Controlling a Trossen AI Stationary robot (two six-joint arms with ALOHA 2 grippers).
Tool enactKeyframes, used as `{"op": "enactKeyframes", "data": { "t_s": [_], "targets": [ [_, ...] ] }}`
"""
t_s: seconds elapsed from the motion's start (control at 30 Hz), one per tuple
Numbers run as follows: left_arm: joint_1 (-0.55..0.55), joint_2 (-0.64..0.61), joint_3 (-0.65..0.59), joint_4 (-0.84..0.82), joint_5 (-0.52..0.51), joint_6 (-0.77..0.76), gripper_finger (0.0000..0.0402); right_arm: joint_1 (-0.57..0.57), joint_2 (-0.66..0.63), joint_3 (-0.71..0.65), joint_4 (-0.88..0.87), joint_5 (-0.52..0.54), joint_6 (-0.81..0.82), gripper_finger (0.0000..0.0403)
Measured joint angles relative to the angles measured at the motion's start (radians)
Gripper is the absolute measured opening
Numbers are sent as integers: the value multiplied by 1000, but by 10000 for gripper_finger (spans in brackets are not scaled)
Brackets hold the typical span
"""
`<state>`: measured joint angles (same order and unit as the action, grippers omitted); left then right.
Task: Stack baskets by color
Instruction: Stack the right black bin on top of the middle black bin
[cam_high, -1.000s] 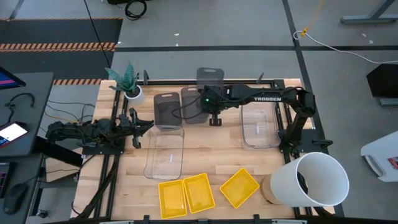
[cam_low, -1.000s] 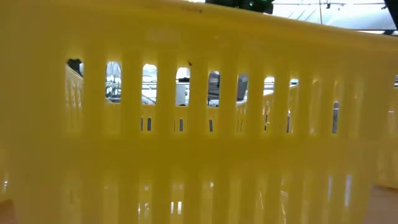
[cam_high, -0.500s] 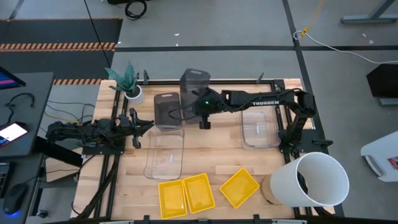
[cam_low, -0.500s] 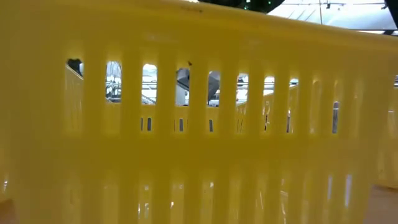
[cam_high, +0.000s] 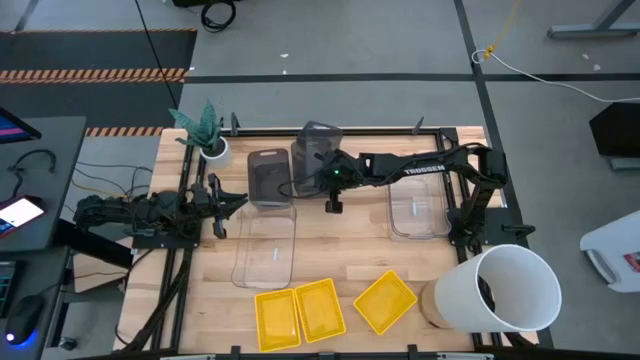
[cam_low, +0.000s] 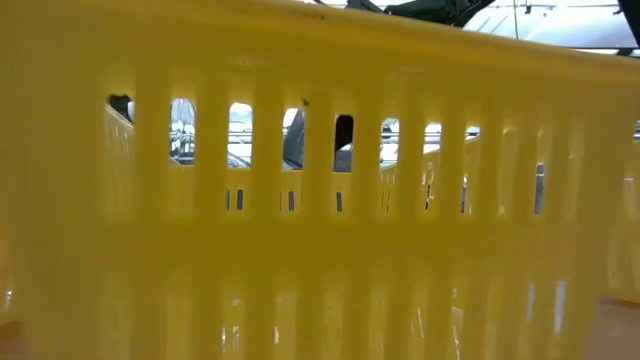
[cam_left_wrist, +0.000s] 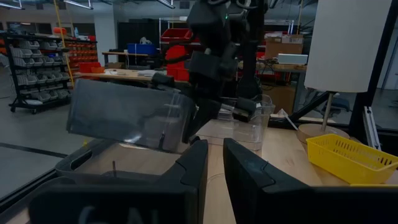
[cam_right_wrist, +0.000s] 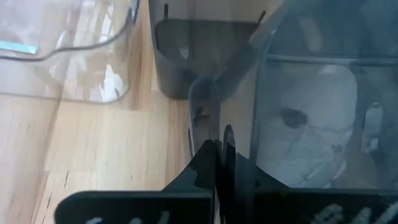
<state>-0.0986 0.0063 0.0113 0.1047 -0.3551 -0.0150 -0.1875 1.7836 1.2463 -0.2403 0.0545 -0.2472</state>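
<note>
My right gripper (cam_high: 320, 166) reaches in from the right and is shut on a smoky dark grey basket (cam_high: 314, 148), which hangs tilted at the far middle of the table. Two more dark grey baskets rest on their bottoms, one beneath it and one just to the left. Clear baskets lie at the near left (cam_high: 265, 245) and at the right (cam_high: 418, 205). Three yellow baskets (cam_high: 320, 308) sit along the near edge; one of them (cam_low: 320, 220) fills the low view. My left gripper (cam_high: 232, 200) waits at the left edge, open by a narrow gap, with nothing between its fingers. My right gripper pinches a thin side wall of the dark grey basket (cam_right_wrist: 204, 115) between its two fingers, one on each face of the wall. The fingers slant down from the table's right. The basket (cam_left_wrist: 127, 118) is lifted clear and tilted, reaching out leftward from the fingers.
A big white bucket (cam_high: 505, 290) stands at the near right corner. A small potted plant (cam_high: 207, 135) stands at the far left. Black frame rails run along the table's left and right sides. Bare wood shows in the middle between the clear baskets.
My right gripper has come down and toward the table's left and near side, tipping its fingers further downward and staying shut. The dark grey basket has travelled with it, sinking from the far edge to over the right one of the two dark grey baskets on the table.
</note>
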Motion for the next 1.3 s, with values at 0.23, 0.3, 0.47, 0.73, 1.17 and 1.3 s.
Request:
{"op": "enactKeyframes", "data": {
  "t_s": [0.23, 0.3, 0.47, 0.73, 1.17, 1.3],
  "targets": [
    [0, 0, 0, 0, 0, 0, 51, 5, 0, -7, -144, 5, 31, 7],
    [0, 0, 0, 0, 0, 0, 53, 10, 0, -8, -186, 7, 46, 7],
    [0, 0, 0, 0, 0, 0, 59, 17, -6, 14, -299, 7, 67, 8],
    [0, 0, 0, 0, 0, 0, 51, 15, -3, 64, -415, 7, 98, 8],
    [0, 0, 0, 0, 0, 0, 56, -18, -2, 67, -414, -63, 144, 82],
    [0, 0, 0, 0, 0, 0, 51, -19, -2, 77, -427, -50, 143, 105]
  ]
}}
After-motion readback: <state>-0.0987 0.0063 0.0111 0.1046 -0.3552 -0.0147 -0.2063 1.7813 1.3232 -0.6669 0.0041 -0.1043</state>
